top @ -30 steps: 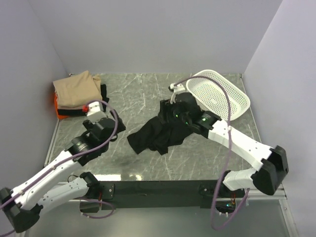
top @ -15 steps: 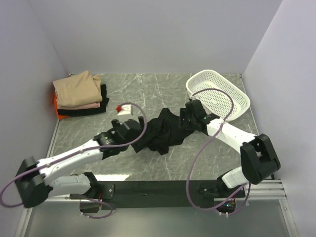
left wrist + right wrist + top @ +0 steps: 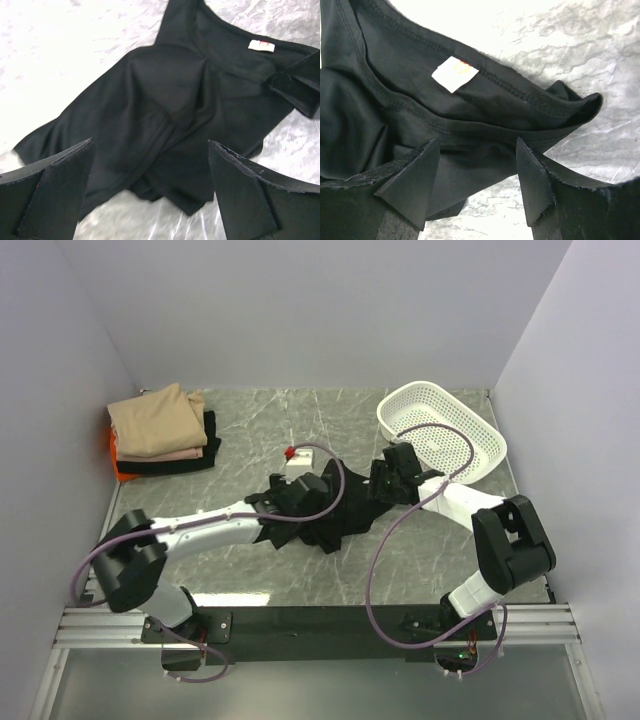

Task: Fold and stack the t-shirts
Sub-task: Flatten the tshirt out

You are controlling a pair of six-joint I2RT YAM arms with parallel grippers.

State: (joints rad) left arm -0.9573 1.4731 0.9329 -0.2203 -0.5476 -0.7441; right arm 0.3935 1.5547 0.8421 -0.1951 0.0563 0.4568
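— How do the left jaws stand?
— Spread wide, empty, over the crumpled black t-shirt (image 3: 170,90).
— And the right jaws?
— Parted too, above its collar near the neck label (image 3: 454,74).
— Where is it?
— Mid-frame on the tabletop (image 3: 300,430); the folded t-shirts (image 3: 160,430) sit upper left.

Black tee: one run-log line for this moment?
black t-shirt: crumpled, unfolded | left gripper: open, over shirt body | right gripper: open, straddling collar | folded stack: far-left corner

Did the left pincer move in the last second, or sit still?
Yes. The left pincer swung rightward, away from the folded shirt stack, and now hangs open over the crumpled black t-shirt.
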